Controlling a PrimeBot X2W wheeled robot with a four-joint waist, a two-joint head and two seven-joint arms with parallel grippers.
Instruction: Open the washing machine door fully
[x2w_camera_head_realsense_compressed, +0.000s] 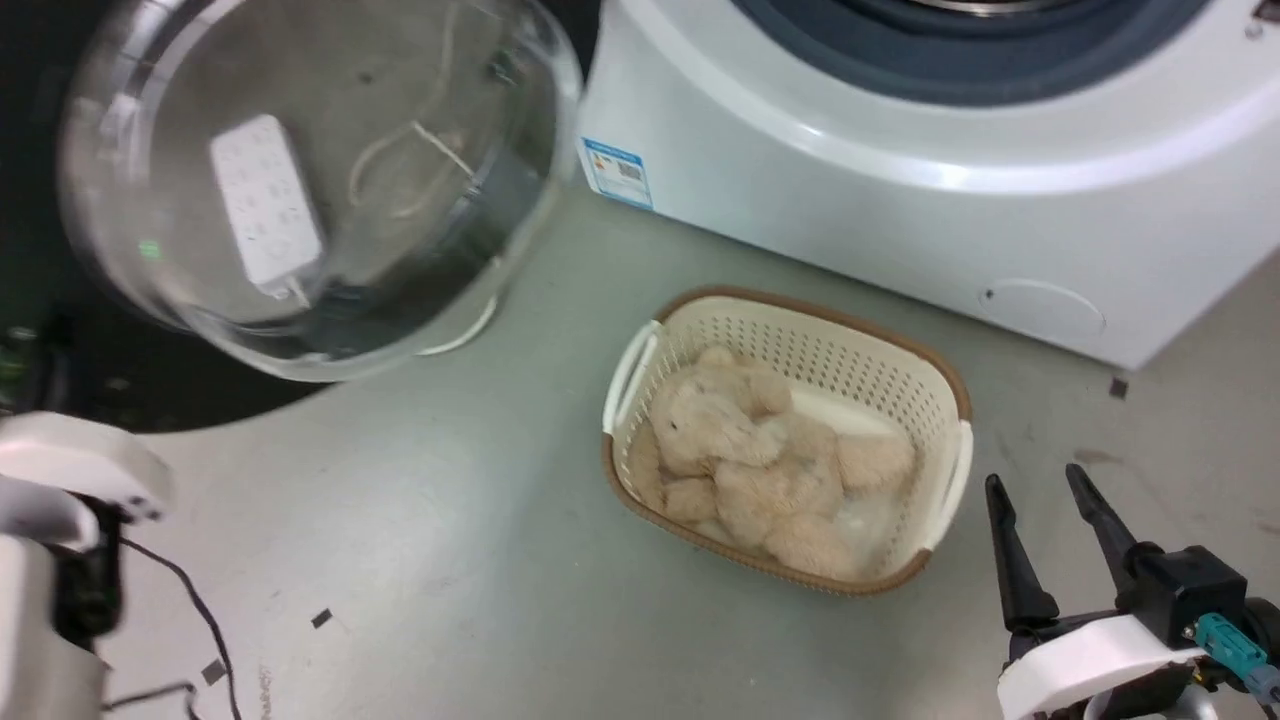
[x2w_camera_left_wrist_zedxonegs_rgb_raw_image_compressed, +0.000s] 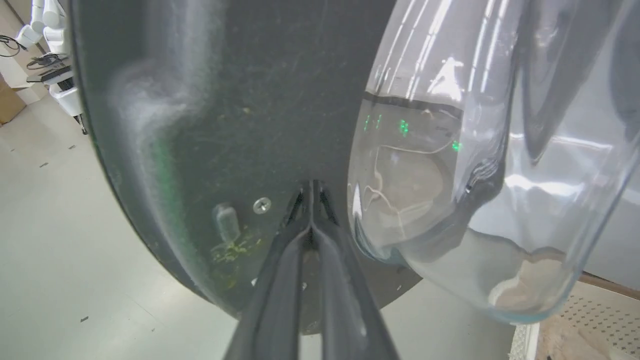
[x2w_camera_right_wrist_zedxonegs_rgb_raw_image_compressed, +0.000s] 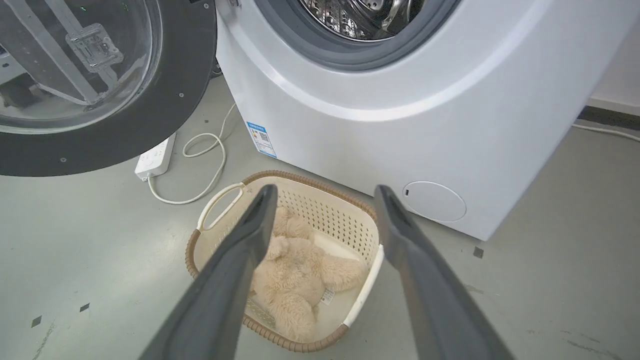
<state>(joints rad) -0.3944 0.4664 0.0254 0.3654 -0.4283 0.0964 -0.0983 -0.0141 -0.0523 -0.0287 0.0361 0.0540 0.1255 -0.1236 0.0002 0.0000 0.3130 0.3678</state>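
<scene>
The washing machine door (x2w_camera_head_realsense_compressed: 70, 340), glossy black with a bulging clear glass bowl (x2w_camera_head_realsense_compressed: 320, 180), stands swung out to the left of the machine. In the left wrist view my left gripper (x2w_camera_left_wrist_zedxonegs_rgb_raw_image_compressed: 311, 186) is shut on nothing, its tips right at the door's black inner face (x2w_camera_left_wrist_zedxonegs_rgb_raw_image_compressed: 225, 125) beside a screw, left of the glass bowl (x2w_camera_left_wrist_zedxonegs_rgb_raw_image_compressed: 475, 150). My pale left forearm (x2w_camera_head_realsense_compressed: 60, 480) shows at the lower left of the head view. My right gripper (x2w_camera_head_realsense_compressed: 1035, 480) is open and empty, low on the right, near the basket. From the right wrist view, the door (x2w_camera_right_wrist_zedxonegs_rgb_raw_image_compressed: 165, 100) hangs left of the open drum (x2w_camera_right_wrist_zedxonegs_rgb_raw_image_compressed: 360, 15).
A cream laundry basket (x2w_camera_head_realsense_compressed: 640, 360) holding a beige plush toy (x2w_camera_head_realsense_compressed: 740, 440) sits on the grey floor before the white washing machine (x2w_camera_head_realsense_compressed: 900, 200). A white power strip (x2w_camera_right_wrist_zedxonegs_rgb_raw_image_compressed: 155, 160) and its cable lie under the door. A small round flap (x2w_camera_right_wrist_zedxonegs_rgb_raw_image_compressed: 434, 201) is low on the machine's front.
</scene>
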